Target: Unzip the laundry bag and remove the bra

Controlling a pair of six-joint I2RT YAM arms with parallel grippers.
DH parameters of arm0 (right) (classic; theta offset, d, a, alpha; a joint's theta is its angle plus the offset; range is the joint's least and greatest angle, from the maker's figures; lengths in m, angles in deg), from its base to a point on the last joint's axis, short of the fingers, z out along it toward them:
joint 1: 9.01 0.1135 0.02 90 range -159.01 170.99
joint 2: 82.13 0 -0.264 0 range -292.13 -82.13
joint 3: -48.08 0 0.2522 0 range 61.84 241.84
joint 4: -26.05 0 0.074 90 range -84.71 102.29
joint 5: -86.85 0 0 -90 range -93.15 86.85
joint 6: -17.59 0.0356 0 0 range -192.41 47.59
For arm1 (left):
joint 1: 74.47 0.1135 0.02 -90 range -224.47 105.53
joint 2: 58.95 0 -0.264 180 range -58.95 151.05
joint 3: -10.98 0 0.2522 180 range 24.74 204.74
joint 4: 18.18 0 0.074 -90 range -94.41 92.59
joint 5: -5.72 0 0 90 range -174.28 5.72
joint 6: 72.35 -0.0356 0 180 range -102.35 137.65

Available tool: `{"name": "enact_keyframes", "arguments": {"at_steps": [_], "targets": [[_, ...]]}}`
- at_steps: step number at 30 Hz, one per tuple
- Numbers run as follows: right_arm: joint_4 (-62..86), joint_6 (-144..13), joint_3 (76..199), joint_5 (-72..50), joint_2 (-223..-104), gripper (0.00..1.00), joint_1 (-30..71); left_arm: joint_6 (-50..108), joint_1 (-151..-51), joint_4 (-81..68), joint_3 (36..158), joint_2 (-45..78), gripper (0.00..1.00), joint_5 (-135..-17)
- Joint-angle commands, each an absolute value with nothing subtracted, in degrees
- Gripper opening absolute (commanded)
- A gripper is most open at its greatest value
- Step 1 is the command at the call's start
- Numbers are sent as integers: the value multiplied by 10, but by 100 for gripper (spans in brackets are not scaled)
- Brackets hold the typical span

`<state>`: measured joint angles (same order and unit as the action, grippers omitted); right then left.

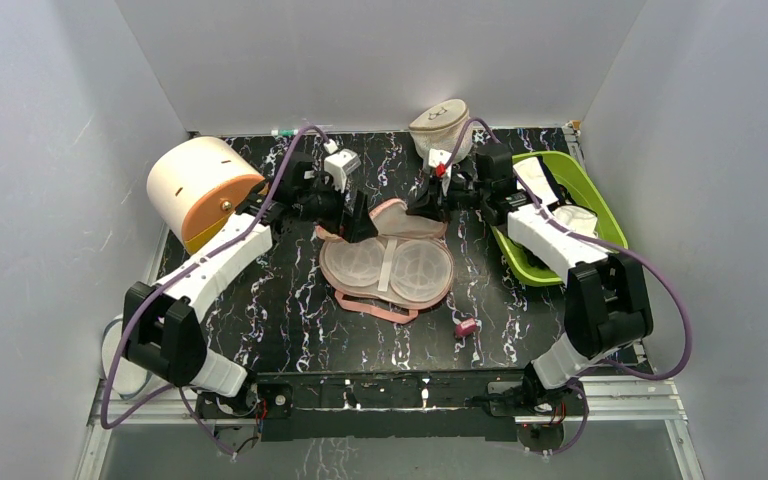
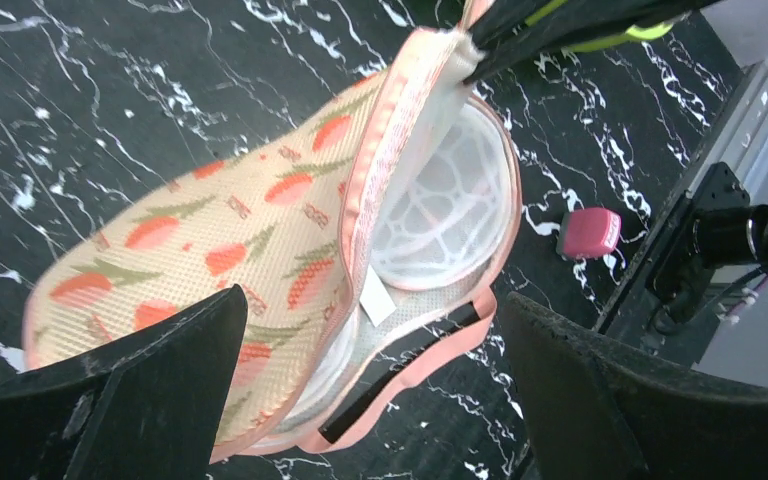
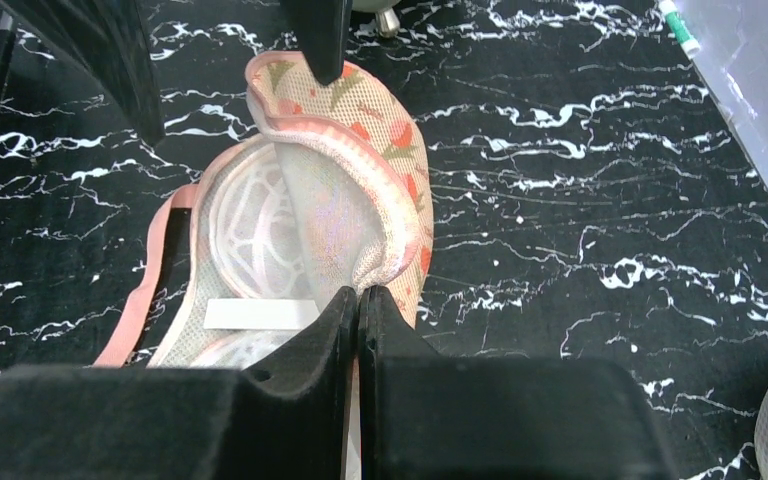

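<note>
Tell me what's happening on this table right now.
Two robot arms are working on the peach laundry bag, which lies unzipped in the middle of the table. The right gripper is shut on the edge of its printed top flap, holding it up so the white mesh cups inside show. The left gripper is open at the flap's other end, gripping nothing. I can't make out a bra inside.

Built of smooth white plastic arm shells between boxy black joint housings. Strung with looping thin purple cables. Tipped with matte black wedge-shaped fingers, grainy and scuffed pale along edges.
</note>
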<state>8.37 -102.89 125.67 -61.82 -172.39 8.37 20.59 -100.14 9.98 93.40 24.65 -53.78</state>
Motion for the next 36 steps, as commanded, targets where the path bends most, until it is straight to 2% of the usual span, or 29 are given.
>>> {"name": "enact_keyframes", "arguments": {"at_steps": [1, 4, 6, 8, 11, 14, 16, 21, 26, 30, 36], "targets": [[142, -1011, 1255, -661, -1694, 0, 81, 216, -1019, 121, 921, 239, 95, -509], [150, -1000, 1251, -663, -1689, 0, 81, 197, -1054, 141, 923, 257, 85, -564], [150, -994, 1249, -663, -1687, 0, 80, 186, -1078, 152, 924, 262, 72, -616], [149, -987, 1249, -662, -1685, 0, 81, 177, -1101, 155, 922, 258, 55, -675], [147, -955, 1246, -636, -1680, 5, 81, 166, -1116, 150, 912, 235, 33, -745], [199, -844, 1225, -565, -1671, 32, 82, 166, -1119, 141, 900, 208, 9, -771], [208, -768, 1220, -505, -1666, 48, 82, 170, -1119, 135, 889, 197, 0, -773], [86, -691, 1280, -420, -1650, 72, 82, 176, -1122, 144, 875, 197, 0, -763], [-33, -635, 1329, -239, -1589, 86, 81, 179, -1127, 160, 871, 197, 0, -752], [-124, -617, 1333, -148, -1508, 92, 80, 194, -1149, 164, 861, 197, 0, -714], [-133, -615, 1312, -130, -1450, 93, 80, 227, -1160, 150, 821, 216, 8, -658]]}}
